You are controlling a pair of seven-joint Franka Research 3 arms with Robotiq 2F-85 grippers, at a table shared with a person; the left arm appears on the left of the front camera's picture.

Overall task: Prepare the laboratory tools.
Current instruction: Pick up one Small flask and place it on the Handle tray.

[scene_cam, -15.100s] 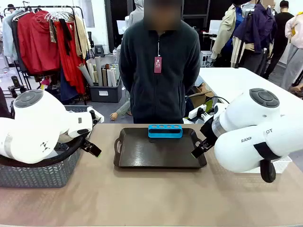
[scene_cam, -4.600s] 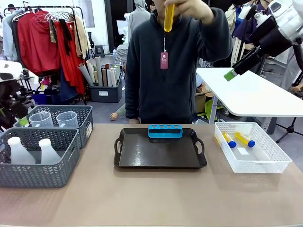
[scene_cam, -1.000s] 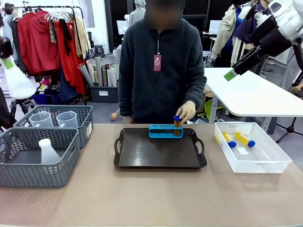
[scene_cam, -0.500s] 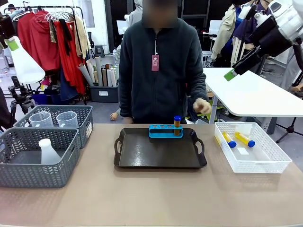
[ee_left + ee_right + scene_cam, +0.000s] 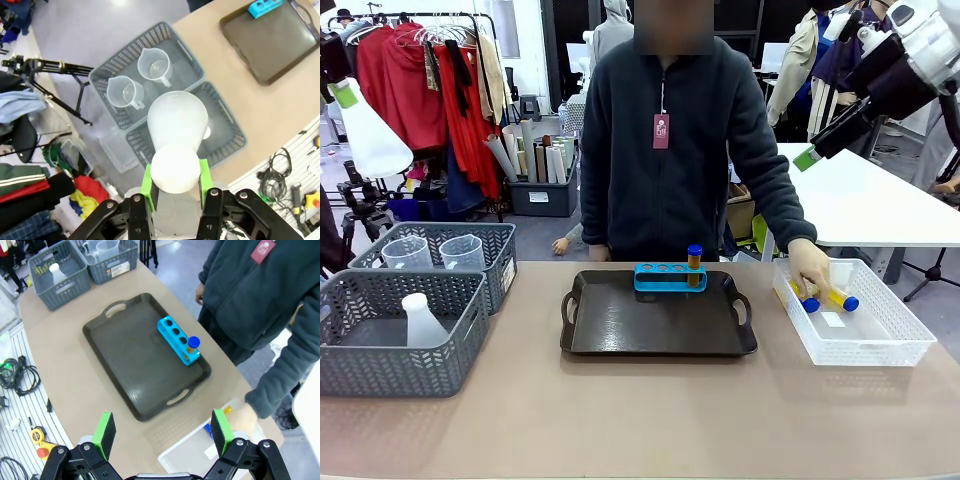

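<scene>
My left gripper (image 5: pixel 347 96) hangs high at the far left, shut on the neck of a translucent white conical flask (image 5: pixel 372 142). In the left wrist view the green pads (image 5: pixel 148 181) clamp that flask (image 5: pixel 177 122) above the grey baskets. A blue rack (image 5: pixel 669 277) stands at the back of the dark tray (image 5: pixel 655 325) with one amber blue-capped tube (image 5: pixel 694 263) in its right hole. The person's hand (image 5: pixel 809 270) reaches into the white mesh basket (image 5: pixel 880 345) onto more tubes (image 5: pixel 840 296). My right gripper (image 5: pixel 809 156) is raised at the upper right, open and holding nothing (image 5: pixel 162 432).
Two grey baskets stand at the left: the near one (image 5: pixel 400 375) holds another flask (image 5: pixel 419 320), the far one (image 5: pixel 505 262) two clear beakers (image 5: pixel 408 252). Bare tabletop lies in front of the tray. The person stands at the far edge.
The person's hand left the rack and moved right into the white mesh basket. My left gripper rose high with the flask, then held still. The right arm has risen.
</scene>
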